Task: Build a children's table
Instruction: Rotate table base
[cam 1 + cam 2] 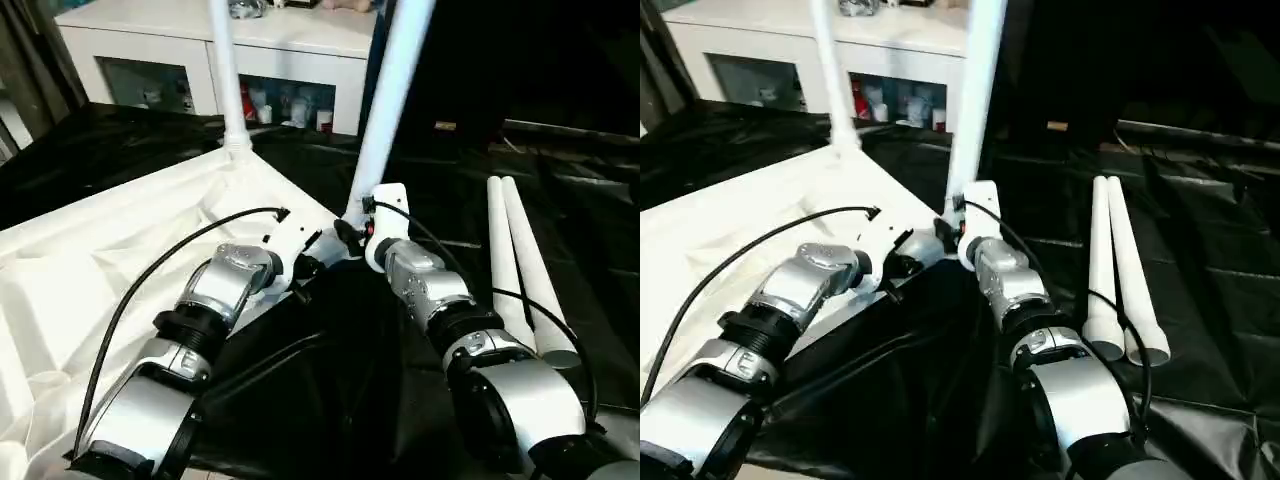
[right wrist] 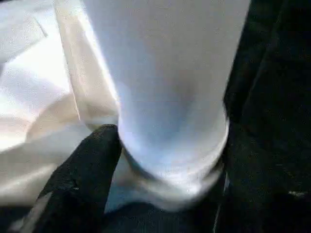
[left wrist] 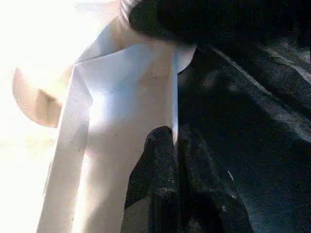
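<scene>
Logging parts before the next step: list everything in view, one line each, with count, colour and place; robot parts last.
tabletop: one, white, lying underside up on the robot's left.
standing legs: two, white, upright in corner sockets, one at the far corner, one at the near corner.
loose legs: two, white, lying side by side on the sheet at the right.
sheet: one, black, covering the work surface.
cabinet: one, white with glass doors, at the back.
left gripper: one, black fingers, pinching the tabletop's edge.
right gripper: one, black fingers, at the base of the near standing leg.
</scene>
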`<state>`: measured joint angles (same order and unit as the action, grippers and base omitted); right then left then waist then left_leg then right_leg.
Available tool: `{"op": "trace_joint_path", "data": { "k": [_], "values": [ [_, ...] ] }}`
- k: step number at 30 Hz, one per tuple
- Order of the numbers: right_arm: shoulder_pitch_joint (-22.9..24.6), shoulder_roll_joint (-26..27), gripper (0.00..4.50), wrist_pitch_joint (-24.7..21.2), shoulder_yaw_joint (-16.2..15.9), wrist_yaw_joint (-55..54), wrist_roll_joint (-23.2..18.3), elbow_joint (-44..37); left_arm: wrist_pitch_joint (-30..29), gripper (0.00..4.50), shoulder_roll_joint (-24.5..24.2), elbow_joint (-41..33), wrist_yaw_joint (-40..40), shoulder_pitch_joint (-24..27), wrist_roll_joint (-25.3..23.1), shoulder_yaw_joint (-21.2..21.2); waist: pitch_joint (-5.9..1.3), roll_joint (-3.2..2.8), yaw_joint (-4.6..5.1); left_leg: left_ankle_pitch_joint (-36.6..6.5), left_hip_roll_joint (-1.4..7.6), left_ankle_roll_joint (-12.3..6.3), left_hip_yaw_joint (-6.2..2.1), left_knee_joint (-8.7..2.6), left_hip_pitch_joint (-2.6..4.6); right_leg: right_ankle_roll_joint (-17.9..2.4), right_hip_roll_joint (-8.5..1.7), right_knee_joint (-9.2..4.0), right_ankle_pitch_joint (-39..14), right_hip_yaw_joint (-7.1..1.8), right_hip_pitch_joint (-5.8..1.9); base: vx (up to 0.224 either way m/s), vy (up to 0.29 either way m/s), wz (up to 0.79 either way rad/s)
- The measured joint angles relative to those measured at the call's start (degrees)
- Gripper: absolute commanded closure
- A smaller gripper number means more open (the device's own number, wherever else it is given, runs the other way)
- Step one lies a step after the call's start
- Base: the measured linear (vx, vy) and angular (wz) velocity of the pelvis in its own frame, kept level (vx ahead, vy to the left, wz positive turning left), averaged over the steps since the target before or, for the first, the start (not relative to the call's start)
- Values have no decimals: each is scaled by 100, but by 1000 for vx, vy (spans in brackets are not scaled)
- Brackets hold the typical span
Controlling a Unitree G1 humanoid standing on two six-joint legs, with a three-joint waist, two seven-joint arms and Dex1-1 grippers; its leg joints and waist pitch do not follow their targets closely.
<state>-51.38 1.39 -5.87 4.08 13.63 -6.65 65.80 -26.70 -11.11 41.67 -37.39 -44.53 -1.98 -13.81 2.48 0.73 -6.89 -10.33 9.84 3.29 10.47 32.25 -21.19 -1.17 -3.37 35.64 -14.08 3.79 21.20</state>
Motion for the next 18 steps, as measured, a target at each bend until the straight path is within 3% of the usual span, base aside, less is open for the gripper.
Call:
{"op": "trace_joint_path", "data": {
  "k": [1, 8, 13, 18],
  "values": [
    [0, -37, 58, 13, -5, 148, 0, -6, 28, 450, -37, -30, -68, 11, -6, -22, 1, 1, 11, 1, 1, -1, 0, 1, -6, 0, 0, 0, 0, 1, 5, 0, 0, 0],
    [84, -293, 58, 132, -78, 814, 13, -147, 79, 450, -215, -312, -289, 100, -17, -73, 3, 2, 28, 61, 3, -73, 0, 19, -98, -1, 0, 17, 1, 8, 82, 0, 0, 0],
    [239, -459, 58, 263, -154, 1271, 44, -342, 95, 450, -309, -403, -465, 142, -17, -116, 12, 8, 25, 58, 5, -80, 0, 29, -101, -1, 0, 23, 1, 11, 83, 0, 0, 0],
    [564, -833, 58, 388, -464, 2186, 85, -1043, 218, 450, -518, -618, -836, 277, -2, -206, 26, 9, 10, 58, 8, -81, -1, 38, -103, -1, 0, 30, 1, 15, 83, 0, 0, 0]
  ]
}}
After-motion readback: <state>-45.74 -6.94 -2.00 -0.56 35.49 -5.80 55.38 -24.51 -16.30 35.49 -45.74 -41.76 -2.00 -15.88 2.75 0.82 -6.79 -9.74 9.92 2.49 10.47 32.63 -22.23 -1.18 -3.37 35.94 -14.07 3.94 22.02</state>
